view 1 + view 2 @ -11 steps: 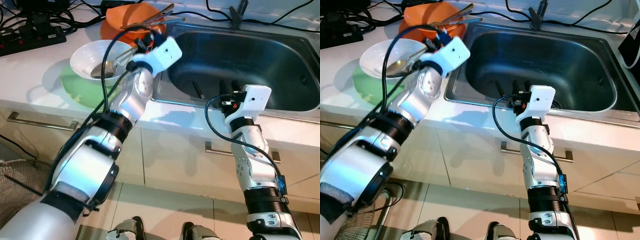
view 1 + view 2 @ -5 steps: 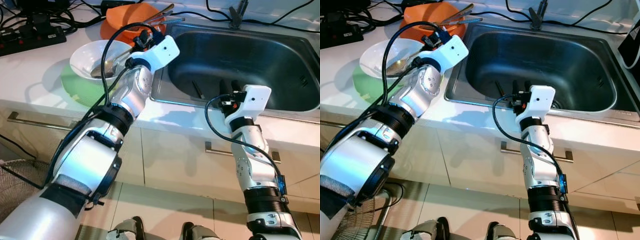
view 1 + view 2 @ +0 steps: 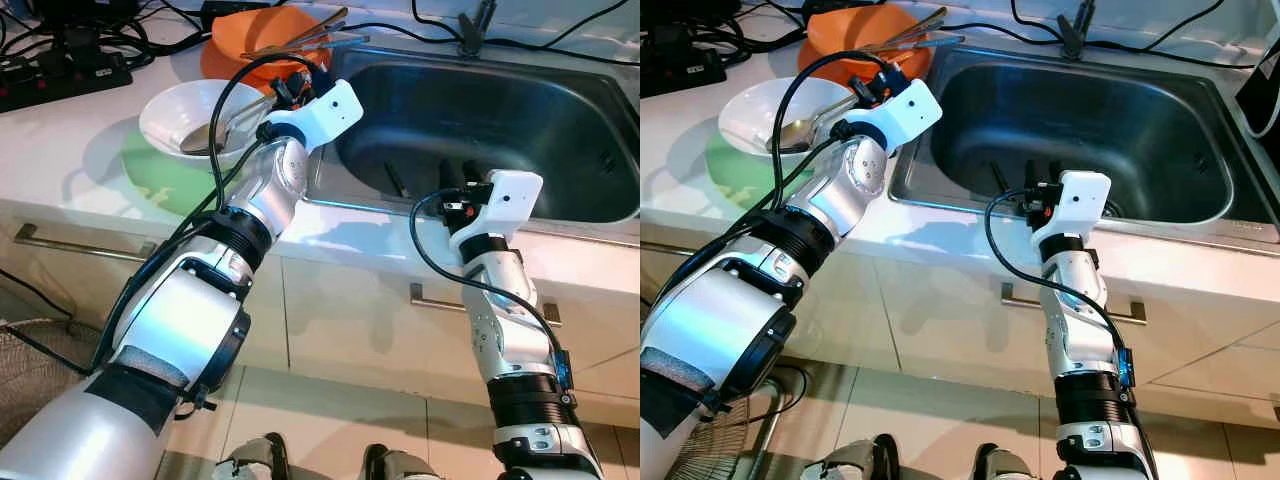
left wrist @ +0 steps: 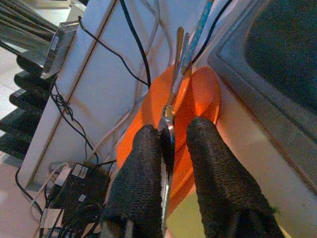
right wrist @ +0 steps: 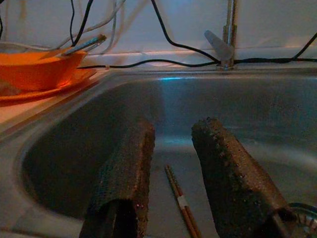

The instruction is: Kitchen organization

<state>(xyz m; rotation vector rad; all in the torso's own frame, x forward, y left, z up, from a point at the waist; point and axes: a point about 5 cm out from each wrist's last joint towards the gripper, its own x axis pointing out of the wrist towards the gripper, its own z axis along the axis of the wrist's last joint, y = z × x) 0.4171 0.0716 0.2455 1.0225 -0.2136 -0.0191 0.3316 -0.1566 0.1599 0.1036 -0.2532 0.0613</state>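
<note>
Two grippers are at work over a white counter [image 3: 70, 150] and a steel sink [image 3: 560, 120]. Farthest left on the counter, a black power strip [image 3: 60, 75] sits among cables. Next comes a white bowl [image 3: 175, 115] resting on a green plate [image 3: 150, 175], with a metal spoon [image 3: 205, 135] lying in the bowl.

Just beyond the bowl's right rim is the left gripper [image 4: 167, 148], reached forward between the white bowl and an orange bowl [image 3: 250, 40] that stands behind it on an orange plate. In the left wrist view its two black fingers [image 4: 136, 173] are drawn close with only a thin gap, and a slim metal utensil handle [image 4: 167, 144] stands between them, not yet pinched. More utensils [image 3: 325, 30] lean out of the orange bowl toward the sink's rim.

Right of that lies the sink basin, with a pair of dark chopsticks [image 5: 181, 203] on its floor. The right gripper [image 5: 171, 153] hangs just inside the sink's near edge, above the chopsticks, its fingers [image 5: 225, 163] spread apart and holding nothing. A faucet [image 3: 478, 22] stands at the sink's back rim, cables running along the wall behind it.
</note>
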